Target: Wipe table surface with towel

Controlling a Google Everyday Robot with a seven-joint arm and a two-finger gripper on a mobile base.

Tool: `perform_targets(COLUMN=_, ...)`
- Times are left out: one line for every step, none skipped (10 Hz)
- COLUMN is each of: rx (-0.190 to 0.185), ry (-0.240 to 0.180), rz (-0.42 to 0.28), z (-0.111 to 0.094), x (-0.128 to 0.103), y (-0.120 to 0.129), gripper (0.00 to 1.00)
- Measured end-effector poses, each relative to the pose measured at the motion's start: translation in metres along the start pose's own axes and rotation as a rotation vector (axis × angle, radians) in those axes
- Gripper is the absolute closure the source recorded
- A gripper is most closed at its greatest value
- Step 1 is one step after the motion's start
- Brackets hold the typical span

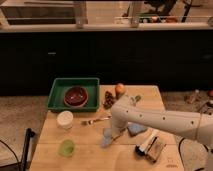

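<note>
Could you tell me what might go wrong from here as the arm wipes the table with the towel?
The hand sits low over the table surface, at the towel.

1. The fork lies just beyond the towel; a stroke that way could push it.
2. The blue sponge lies right beside the towel and might get dragged along.
3. The green cup stands nearby and could tip on a wide sweep.

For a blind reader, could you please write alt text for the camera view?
A white robot arm's gripper presses a pale towel onto a wooden table surface, beside a blue sponge, fork, cups and a green tray.
</note>
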Motion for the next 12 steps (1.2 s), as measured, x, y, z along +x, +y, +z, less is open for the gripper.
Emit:
perform_targets(rx=0.000, ry=-0.005, rz=-0.021, z=0.003, x=-0.012, y=-0.008, gripper=0.99)
perform_targets(rx=-0.001, ry=-0.010, rz=-0.042, z=0.005, x=-0.022, y=-0.012, gripper=0.99)
perform_targets(rx=-0.004, ry=-0.025, rz=-0.085, z=0.009, x=-0.038, y=-0.016, gripper=0.99)
perform_targets(rx=-0.008, ry=-0.038, rz=-0.123, z=0.011, x=-0.048, y=-0.013, gripper=0.99)
perform_targets(rx=-0.015, ry=-0.051, rz=-0.161, z=0.013, x=-0.057, y=-0.004, gripper=0.99)
perform_targets(rx=-0.023, ry=-0.061, rz=-0.190, z=0.015, x=-0.063, y=0.007, gripper=0.99)
perform_targets(rx=-0.033, ry=-0.071, rz=-0.214, z=0.017, x=-0.067, y=0.022, gripper=0.99)
perform_targets(rx=-0.040, ry=-0.077, rz=-0.225, z=0.017, x=-0.066, y=0.034, gripper=0.99)
perform_targets(rx=-0.045, ry=-0.080, rz=-0.227, z=0.017, x=-0.061, y=0.042, gripper=0.99)
perform_targets(rx=-0.046, ry=-0.082, rz=-0.223, z=0.015, x=-0.051, y=0.050, gripper=0.99)
perform_targets(rx=-0.042, ry=-0.084, rz=-0.214, z=0.013, x=-0.036, y=0.057, gripper=0.99)
perform_targets(rx=-0.036, ry=-0.086, rz=-0.205, z=0.011, x=-0.027, y=0.060, gripper=0.99)
